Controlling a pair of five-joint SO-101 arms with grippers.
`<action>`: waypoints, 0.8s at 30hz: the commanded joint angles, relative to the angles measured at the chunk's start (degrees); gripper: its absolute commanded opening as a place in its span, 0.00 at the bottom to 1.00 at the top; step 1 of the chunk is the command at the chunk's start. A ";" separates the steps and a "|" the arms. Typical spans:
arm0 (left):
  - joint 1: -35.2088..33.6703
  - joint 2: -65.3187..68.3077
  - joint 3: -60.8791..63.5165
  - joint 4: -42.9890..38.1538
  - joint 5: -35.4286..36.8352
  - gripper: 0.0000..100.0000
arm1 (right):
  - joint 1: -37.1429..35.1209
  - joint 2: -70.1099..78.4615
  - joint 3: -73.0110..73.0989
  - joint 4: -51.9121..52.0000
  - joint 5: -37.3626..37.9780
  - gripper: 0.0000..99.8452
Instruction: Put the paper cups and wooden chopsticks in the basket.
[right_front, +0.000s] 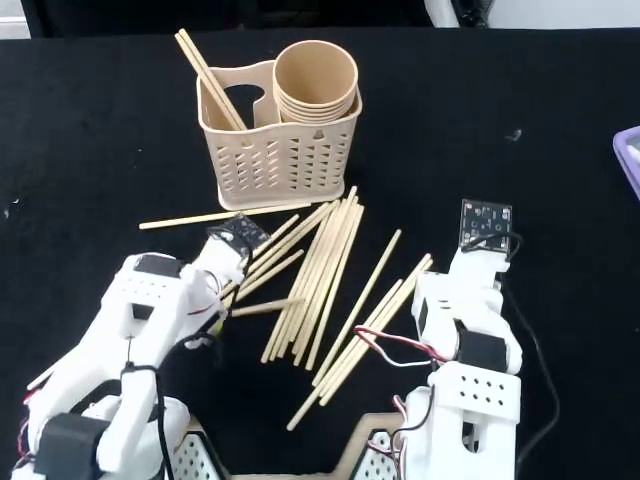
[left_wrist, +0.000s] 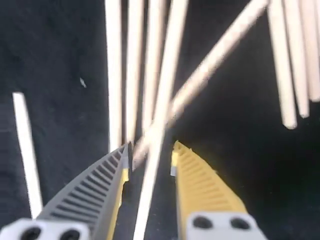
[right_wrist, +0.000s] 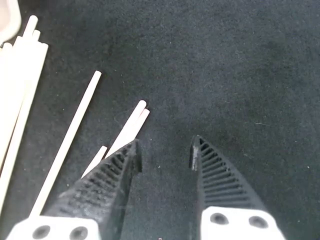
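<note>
A beige slotted basket (right_front: 285, 160) stands at the back of the table. Stacked paper cups (right_front: 315, 78) fill one compartment and a few wooden chopsticks (right_front: 208, 78) lean out of the other. Several loose chopsticks (right_front: 322, 275) lie fanned on the black cloth in front of it. My left gripper (left_wrist: 151, 150) is open low over the left side of that pile, with one chopstick (left_wrist: 155, 150) running between its fingers and another crossing it. My right gripper (right_wrist: 165, 145) is open above bare cloth, with the ends of a chopstick pair (right_wrist: 132, 122) just beside one finger.
One chopstick (right_front: 210, 217) lies apart, left of the basket's base. A purple object (right_front: 630, 160) pokes in at the right edge. The left arm (right_front: 150, 310) and right arm (right_front: 470, 320) flank the pile; black cloth stretches to the right.
</note>
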 joint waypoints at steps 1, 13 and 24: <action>-0.31 0.88 -2.59 -0.79 -0.53 0.14 | 0.26 -1.10 -0.22 -1.23 -0.35 0.18; -0.04 0.35 -0.92 -1.58 -0.53 0.03 | 0.26 -1.10 -0.22 -1.23 -0.35 0.18; 0.40 -18.64 -0.92 12.40 -3.87 0.03 | 0.26 -1.10 -0.22 -1.23 -0.35 0.18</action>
